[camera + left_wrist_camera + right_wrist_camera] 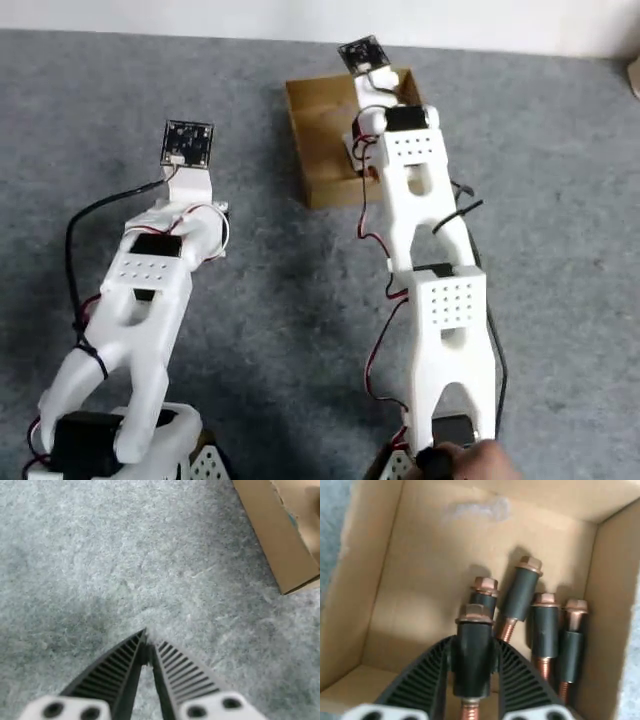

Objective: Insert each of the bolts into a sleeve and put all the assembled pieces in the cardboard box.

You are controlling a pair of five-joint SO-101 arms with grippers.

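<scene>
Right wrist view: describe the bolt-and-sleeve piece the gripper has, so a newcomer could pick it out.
Look inside the cardboard box, where copper bolts in black sleeves are gathered. The held piece is the one nearest the camera, clamped in the right gripper; the other four pieces lie free beyond it.

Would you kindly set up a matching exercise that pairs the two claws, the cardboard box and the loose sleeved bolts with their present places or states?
Things:
1. Left claw
2. Right claw
3. Brown cardboard box
4. Four loose copper bolts in black sleeves

Places or states:
A. Lying on the box floor
B. Shut and empty, over the grey felt surface
C. Shut on a fifth copper bolt in its black sleeve, over the box
D. Standing open-topped on that surface

Pairs: 1-B, 2-C, 3-D, 4-A.
</scene>
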